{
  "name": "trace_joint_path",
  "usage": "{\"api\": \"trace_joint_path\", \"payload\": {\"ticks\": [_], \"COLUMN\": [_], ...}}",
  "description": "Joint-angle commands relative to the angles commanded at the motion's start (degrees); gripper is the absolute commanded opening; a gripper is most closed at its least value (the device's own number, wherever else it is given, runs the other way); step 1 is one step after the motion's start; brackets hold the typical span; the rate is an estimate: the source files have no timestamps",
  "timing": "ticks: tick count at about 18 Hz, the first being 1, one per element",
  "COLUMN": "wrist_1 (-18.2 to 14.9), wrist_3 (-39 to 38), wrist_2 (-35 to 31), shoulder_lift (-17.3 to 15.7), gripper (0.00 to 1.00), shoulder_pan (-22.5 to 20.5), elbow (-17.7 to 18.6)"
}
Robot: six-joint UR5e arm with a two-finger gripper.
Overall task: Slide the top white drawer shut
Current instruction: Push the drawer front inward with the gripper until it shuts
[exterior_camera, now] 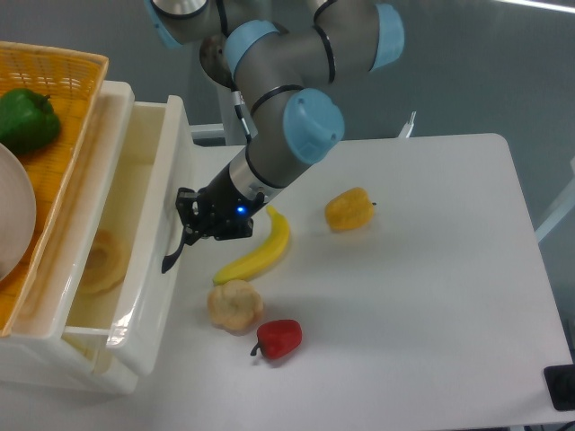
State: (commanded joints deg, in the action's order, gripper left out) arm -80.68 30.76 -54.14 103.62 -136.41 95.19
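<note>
From the fixed camera, my gripper point(186, 226) sits against the front panel of the top white drawer point(160, 224); my jaws are closed. The drawer is part-open at the table's point(431, 269) left edge. It looks stiff, glossy, probably light, so I would push flat on the panel. A banana point(259, 253), a pastry point(234, 305) and a red pepper point(279, 338) lie nearby, not blocking.

Tool point(190, 224): jaws closed against drawer front; orange basket point(54, 81), white plate point(13, 220): cropped at left edge.
</note>
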Motion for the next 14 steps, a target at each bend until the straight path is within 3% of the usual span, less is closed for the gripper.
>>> {"api": "trace_joint_path", "payload": {"ticks": [14], "wrist_1": [0.52], "wrist_3": [-3.34], "wrist_2": [0.26], "shoulder_lift": [0.79], "gripper": [0.03], "shoulder_pan": [3.78], "elbow": [-0.26]}}
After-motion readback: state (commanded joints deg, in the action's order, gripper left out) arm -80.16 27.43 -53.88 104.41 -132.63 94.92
